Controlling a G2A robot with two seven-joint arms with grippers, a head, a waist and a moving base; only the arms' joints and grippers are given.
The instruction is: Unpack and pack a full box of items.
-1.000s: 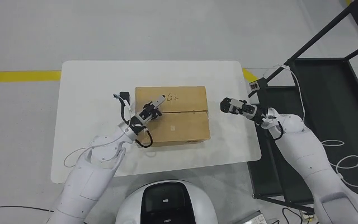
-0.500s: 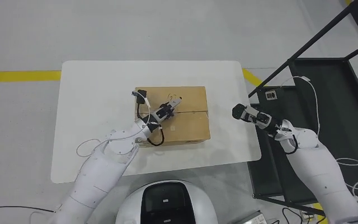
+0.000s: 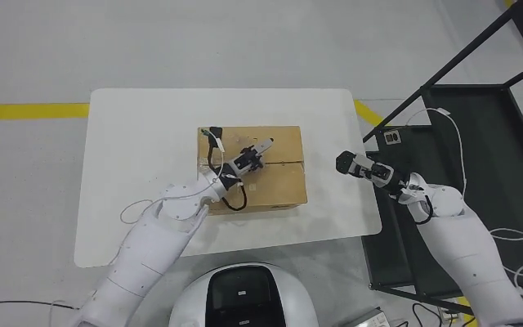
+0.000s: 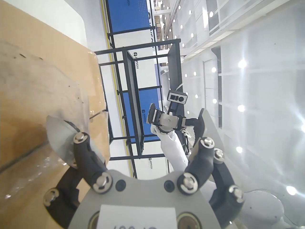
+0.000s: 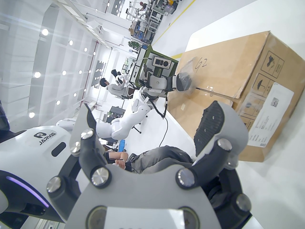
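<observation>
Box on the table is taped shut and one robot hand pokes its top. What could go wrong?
The left gripper is open, one finger at the box's taped seam; it might slip on the tape or dent the cardboard. The right gripper hangs apart from the box, so a push could slide it across the table.

Top view: set high above both arms, facing down on the whole table (image 3: 122, 163) and the box (image 3: 278, 184). Left wrist view: close behind the left gripper (image 4: 131, 129), low over the box top, facing across to the right gripper (image 4: 152, 116). Right wrist view: off the table's side, facing back the opposite way. All three views share the box, and each wrist view takes in the other arm's gripper.
</observation>
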